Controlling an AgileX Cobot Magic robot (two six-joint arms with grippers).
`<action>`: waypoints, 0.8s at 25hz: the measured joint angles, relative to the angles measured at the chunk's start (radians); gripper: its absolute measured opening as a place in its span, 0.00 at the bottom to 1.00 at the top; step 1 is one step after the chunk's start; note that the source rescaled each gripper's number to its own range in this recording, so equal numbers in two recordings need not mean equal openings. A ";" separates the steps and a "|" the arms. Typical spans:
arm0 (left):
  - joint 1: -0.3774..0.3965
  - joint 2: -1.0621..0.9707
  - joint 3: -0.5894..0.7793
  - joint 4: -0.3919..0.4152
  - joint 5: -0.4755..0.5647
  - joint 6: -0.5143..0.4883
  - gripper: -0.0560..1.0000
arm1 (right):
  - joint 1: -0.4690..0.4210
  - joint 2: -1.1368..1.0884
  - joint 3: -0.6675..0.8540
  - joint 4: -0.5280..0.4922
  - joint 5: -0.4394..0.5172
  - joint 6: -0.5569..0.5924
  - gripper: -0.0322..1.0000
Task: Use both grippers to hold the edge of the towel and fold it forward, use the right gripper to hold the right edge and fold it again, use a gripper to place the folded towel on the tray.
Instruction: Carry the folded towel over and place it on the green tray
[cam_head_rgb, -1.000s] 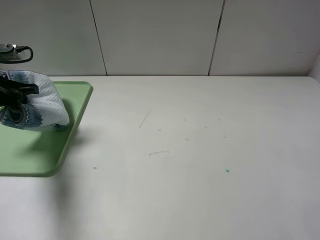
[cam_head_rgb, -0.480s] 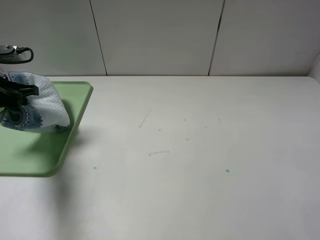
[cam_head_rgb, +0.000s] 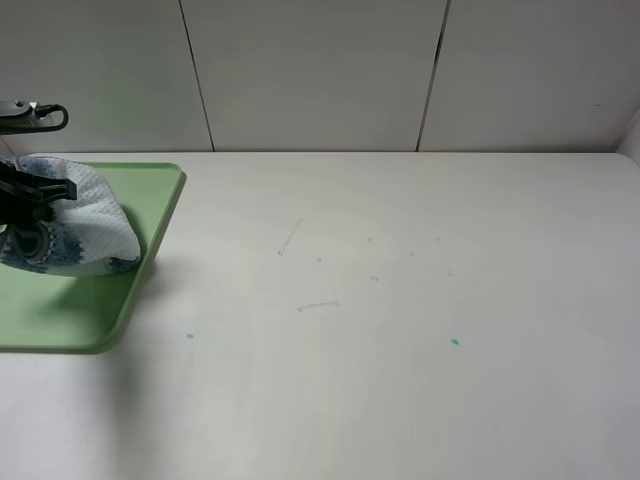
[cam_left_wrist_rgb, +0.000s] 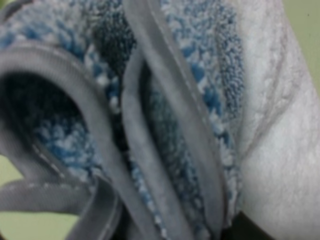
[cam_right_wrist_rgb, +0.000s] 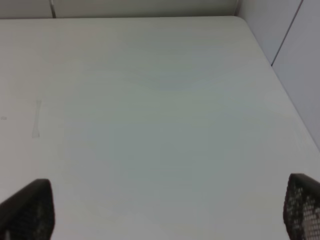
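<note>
White worktop (cam_head_rgb: 400, 330) before pale wall panels, with a green tray (cam_head_rgb: 95, 310) at its left end. Folded blue-and-white towel (cam_head_rgb: 85, 225), clenched in the left pincer (cam_head_rgb: 40, 190), now sits lower than a second ago, its underside on or just above the tray's floor; the wrist view shows only bunched hems and pile. Right pincer (cam_right_wrist_rgb: 165, 210) hangs well apart from the tray over bare worktop, fingertips (cam_right_wrist_rgb: 30, 207) spread wide, grasping nothing.
</note>
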 joint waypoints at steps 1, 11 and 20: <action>0.000 0.000 0.000 0.000 0.002 0.000 0.19 | 0.000 0.000 0.000 0.000 0.000 0.000 1.00; 0.000 0.000 0.000 0.000 0.006 0.000 0.19 | 0.000 0.000 0.000 0.000 0.000 0.000 1.00; 0.013 0.000 0.000 0.000 0.013 0.003 0.90 | 0.000 0.000 0.000 0.000 0.000 0.000 1.00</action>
